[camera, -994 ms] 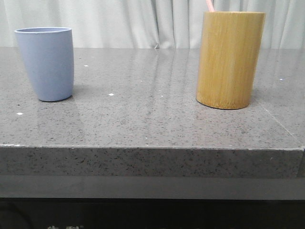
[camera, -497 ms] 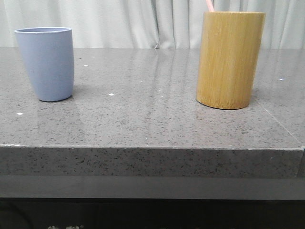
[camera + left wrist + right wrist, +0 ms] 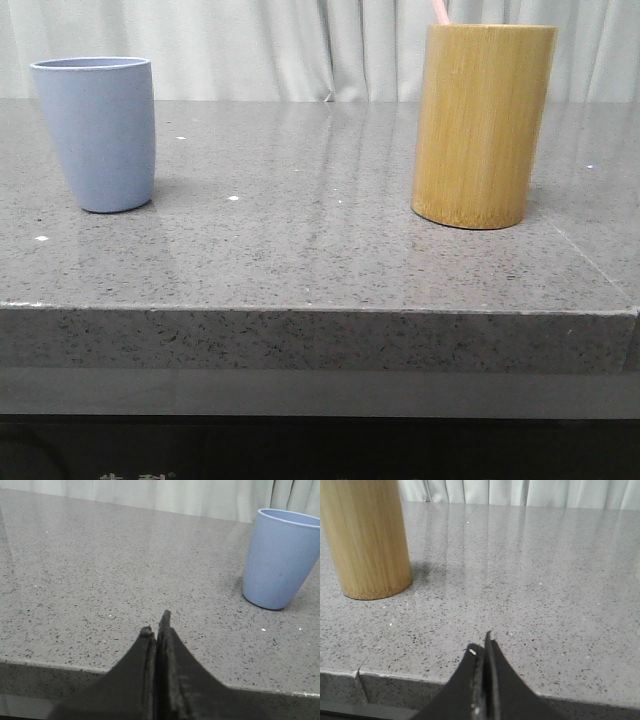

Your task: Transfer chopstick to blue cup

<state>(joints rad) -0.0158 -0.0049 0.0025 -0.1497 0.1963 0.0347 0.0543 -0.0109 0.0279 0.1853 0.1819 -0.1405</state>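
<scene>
The pale blue cup [image 3: 98, 133] stands upright at the left of the grey stone table. A thin pink chopstick [image 3: 439, 11] pokes out of the tall bamboo holder [image 3: 480, 125] at the right; the rest of it is hidden inside. My left gripper [image 3: 156, 625] is shut with nothing in it, over the table's front edge, well short of the blue cup [image 3: 281, 557]. Also shut and holding nothing, my right gripper [image 3: 482, 644] hovers at the front edge, with the bamboo holder [image 3: 366, 537] off to one side and further back.
The stone table [image 3: 320, 250] has a thick front edge and a seam near its right end. A pale curtain [image 3: 300, 45] hangs behind it. Open tabletop lies between the cup and the holder.
</scene>
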